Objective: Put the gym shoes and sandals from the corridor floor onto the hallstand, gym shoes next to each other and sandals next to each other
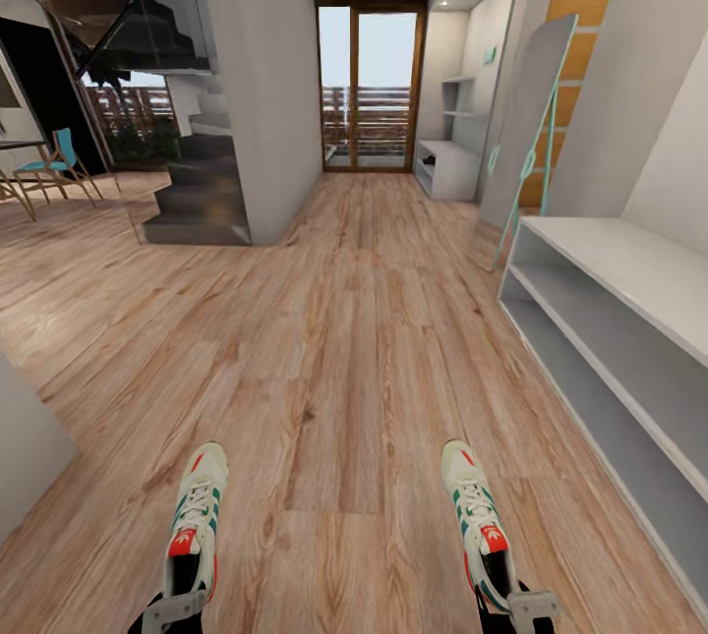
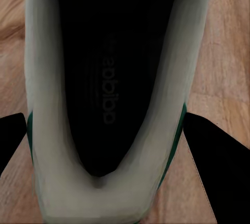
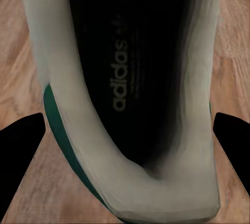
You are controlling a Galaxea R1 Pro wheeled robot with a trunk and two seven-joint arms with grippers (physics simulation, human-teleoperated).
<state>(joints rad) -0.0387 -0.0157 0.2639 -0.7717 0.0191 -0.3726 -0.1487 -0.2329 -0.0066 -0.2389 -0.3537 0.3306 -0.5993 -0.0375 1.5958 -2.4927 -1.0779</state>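
Two grippers, each clamped on the heel of one sneaker: left gripper (image 1: 174, 611) on the left sneaker (image 1: 195, 516), right gripper (image 1: 526, 607) on the right sneaker (image 1: 476, 516). Both long axes pointing forward, carried above the floor (image 1: 334, 359). Close by on the right, the grey shoe rack (image 1: 447, 167); right arm probably nearer. Wrist views looking down into the dark insoles.

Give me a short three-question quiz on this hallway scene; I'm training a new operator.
1. True or false: the left gripper grips a sandal.
2. What does the right gripper grip? A) the right sneaker B) a sandal C) nothing
3. Fill in: in the head view the white shelf unit stands on the ____ side.

Key: 1 false: it grips the left sneaker by the heel. 2 A. 3 right.
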